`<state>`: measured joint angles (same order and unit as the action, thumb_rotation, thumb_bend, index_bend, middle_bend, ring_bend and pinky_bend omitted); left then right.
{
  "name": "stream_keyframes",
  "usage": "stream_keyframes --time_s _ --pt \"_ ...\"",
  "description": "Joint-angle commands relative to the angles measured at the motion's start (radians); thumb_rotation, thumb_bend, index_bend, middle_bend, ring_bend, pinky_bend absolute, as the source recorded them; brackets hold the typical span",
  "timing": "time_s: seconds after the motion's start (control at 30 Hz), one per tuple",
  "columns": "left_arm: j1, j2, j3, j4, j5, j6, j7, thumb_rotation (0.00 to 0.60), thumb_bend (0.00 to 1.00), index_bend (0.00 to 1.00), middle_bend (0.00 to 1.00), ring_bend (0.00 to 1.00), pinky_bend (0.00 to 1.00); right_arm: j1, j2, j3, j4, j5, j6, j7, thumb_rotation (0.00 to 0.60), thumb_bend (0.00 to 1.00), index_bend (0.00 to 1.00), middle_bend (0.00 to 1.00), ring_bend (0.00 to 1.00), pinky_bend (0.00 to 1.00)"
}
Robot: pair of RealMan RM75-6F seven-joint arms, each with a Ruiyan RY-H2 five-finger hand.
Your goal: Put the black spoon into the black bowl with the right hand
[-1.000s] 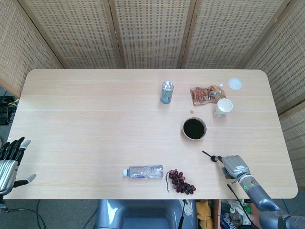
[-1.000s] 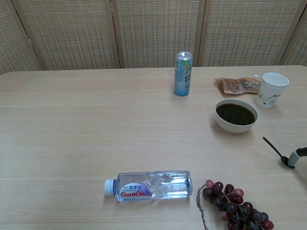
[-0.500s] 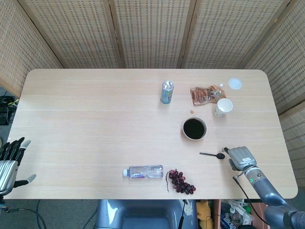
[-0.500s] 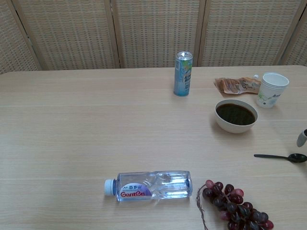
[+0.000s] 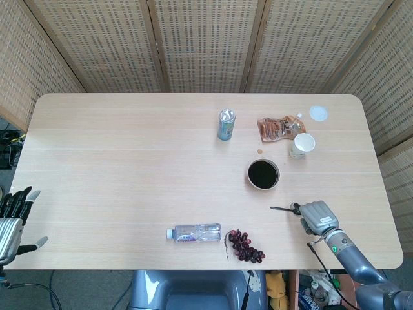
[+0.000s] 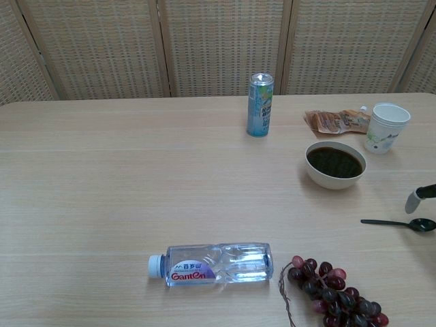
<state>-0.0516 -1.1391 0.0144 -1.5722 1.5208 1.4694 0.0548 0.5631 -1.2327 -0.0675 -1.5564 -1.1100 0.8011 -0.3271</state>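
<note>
The black spoon (image 5: 282, 208) lies flat on the table, handle pointing left, below and right of the black bowl (image 5: 250, 174). My right hand (image 5: 317, 217) sits at the spoon's right end and covers its head in the head view. In the chest view the spoon (image 6: 395, 222) rests on the wood at the right edge, and one fingertip (image 6: 413, 202) hangs just above it without touching. The bowl (image 6: 334, 180) is dark inside with a pale outer wall. My left hand (image 5: 14, 216) hangs off the table's left edge, fingers spread and holding nothing.
A water bottle (image 5: 194, 232) and a bunch of grapes (image 5: 245, 245) lie along the front edge. Behind the bowl are a drink can (image 5: 226, 124), a snack pouch (image 5: 278, 127), a paper cup (image 5: 301, 144) and a white lid (image 5: 318, 113).
The spoon swung from a diagonal to lying level with its handle pointing left. My right hand drew away to the right, then came back left over the spoon's head.
</note>
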Motion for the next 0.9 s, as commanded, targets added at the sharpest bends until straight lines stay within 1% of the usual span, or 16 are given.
stream_keyframes --time_s 0.03,0.27,0.53,0.9 --pt "0.002 -0.002 0.002 0.005 0.0 0.0 -0.005 0.6 0.03 0.0 0.0 0.0 0.0 -0.008 -0.012 -0.009 0.009 0.005 -0.003 -0.002 0.6 0.81 0.27 0.94 0.97 1.0" --pt "0.001 -0.004 0.002 0.01 0.004 0.001 -0.01 0.6 0.04 0.0 0.0 0.0 0.0 -0.021 -0.033 -0.025 0.035 0.018 -0.012 -0.008 0.6 0.81 0.27 0.94 0.97 1.0" --pt "0.001 -0.005 0.003 0.011 0.005 0.001 -0.008 0.6 0.03 0.0 0.0 0.0 0.0 -0.029 -0.045 -0.031 0.064 0.029 -0.018 -0.012 0.6 0.81 0.27 0.94 0.97 1.0" --pt "0.006 -0.005 0.005 0.01 0.004 0.004 -0.007 0.6 0.04 0.0 0.0 0.0 0.0 -0.026 -0.062 -0.021 0.118 0.04 -0.038 -0.007 0.6 0.81 0.27 0.94 0.97 1.0"
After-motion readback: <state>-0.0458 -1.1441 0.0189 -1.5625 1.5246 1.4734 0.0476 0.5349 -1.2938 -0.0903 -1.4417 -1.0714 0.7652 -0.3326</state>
